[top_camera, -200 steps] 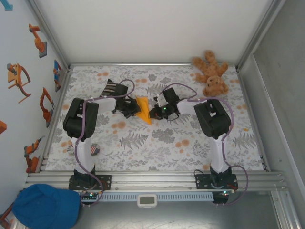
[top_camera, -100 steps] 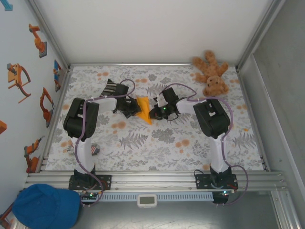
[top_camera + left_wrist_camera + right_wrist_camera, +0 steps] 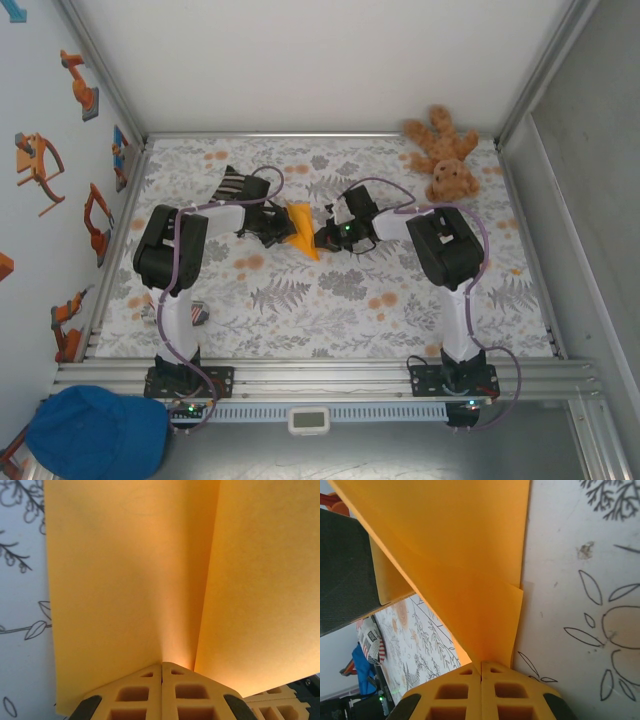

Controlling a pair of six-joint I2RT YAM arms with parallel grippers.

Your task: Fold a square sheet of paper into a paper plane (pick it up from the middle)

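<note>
Right gripper [image 3: 320,238] steady, left gripper [image 3: 283,232] steady, paper [image 3: 300,222] pinched between

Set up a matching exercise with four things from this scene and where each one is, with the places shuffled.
Things:
1. teddy bear
2. striped sock
3. blue cap
4. folded orange paper

Places:
A. pinched by the left gripper and the right gripper over mid-table
B. far right corner of the table
C. off the table, at the near left
D. far left part of the table

Pairs: 1-B, 2-D, 3-C, 4-A
</note>
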